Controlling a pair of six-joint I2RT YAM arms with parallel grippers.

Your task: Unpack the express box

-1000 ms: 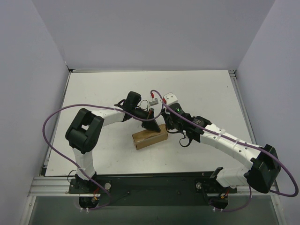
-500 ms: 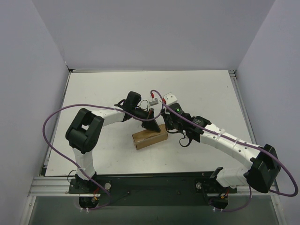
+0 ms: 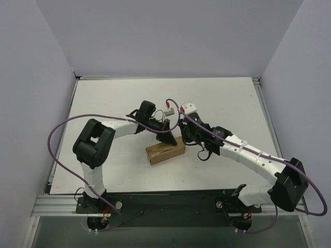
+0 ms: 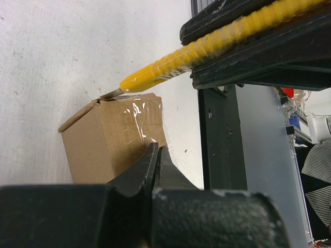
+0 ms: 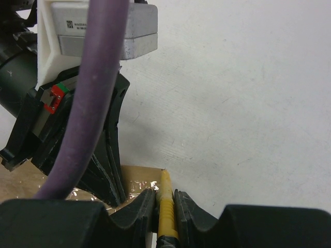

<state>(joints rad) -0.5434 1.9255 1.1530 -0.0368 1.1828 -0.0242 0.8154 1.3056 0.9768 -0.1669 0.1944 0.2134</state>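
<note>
Express box lies in the middle of the table. My left gripper, fingers together, rests on its top. My right gripper clamps the utility knife, blade at the taped end edge. My judgement: keep the blade shallow and draw slowly along the tape.

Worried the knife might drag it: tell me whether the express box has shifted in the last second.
No. The express box keeps the same spot and angle against the table's near edge in the top view.
</note>
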